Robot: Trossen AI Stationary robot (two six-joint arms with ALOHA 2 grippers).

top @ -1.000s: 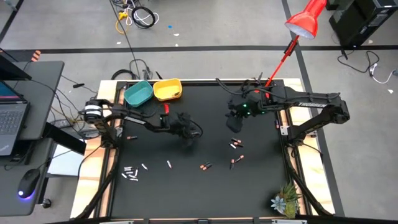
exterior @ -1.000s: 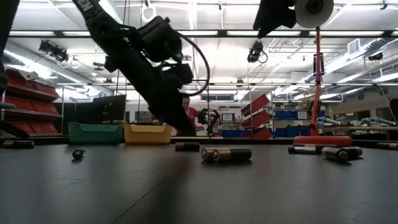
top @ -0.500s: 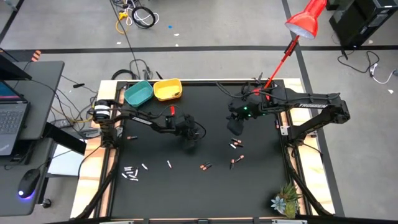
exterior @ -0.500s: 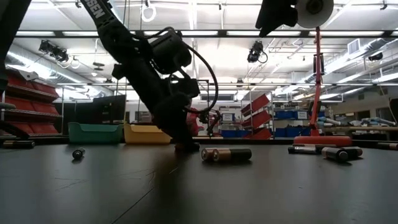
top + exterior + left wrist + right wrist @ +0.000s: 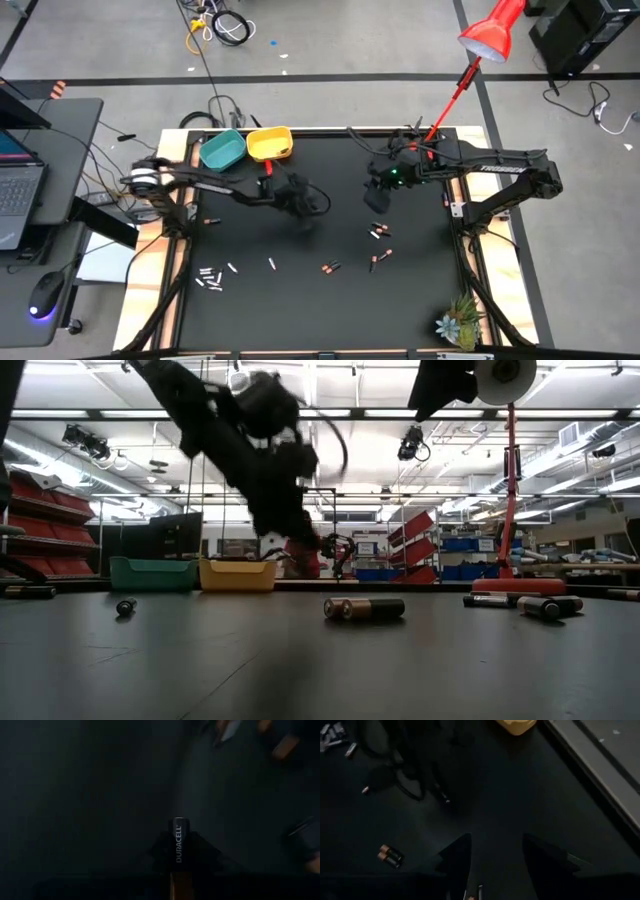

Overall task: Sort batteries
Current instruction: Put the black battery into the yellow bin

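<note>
Black desk (image 5: 300, 300), framed in pale wood, under both dark arms. Left gripper (image 5: 297, 197) raised above the desk's middle, right of the bowls, jaws closed on a dark battery (image 5: 179, 847) lettered DURACELL, standing lengthwise between the fingers (image 5: 202, 852); same gripper hanging well clear of the surface in the low view (image 5: 285, 530). Right gripper (image 5: 377, 200) hovering over the desk's right half, jaws spread wide around nothing, its two dark fingers (image 5: 455, 857) apart in its wrist view.

Teal bowl (image 5: 222, 150) and yellow bowl (image 5: 269, 144) side by side at the desk's far left corner.

Loose batteries lying flat on the desk: dark copper-ended ones (image 5: 378, 232) just below the right gripper, more (image 5: 331, 267) near the middle front, whitish ones (image 5: 209, 278) clustered at the front left. Dark pair (image 5: 363, 608) lying side by side in the low view.
</note>
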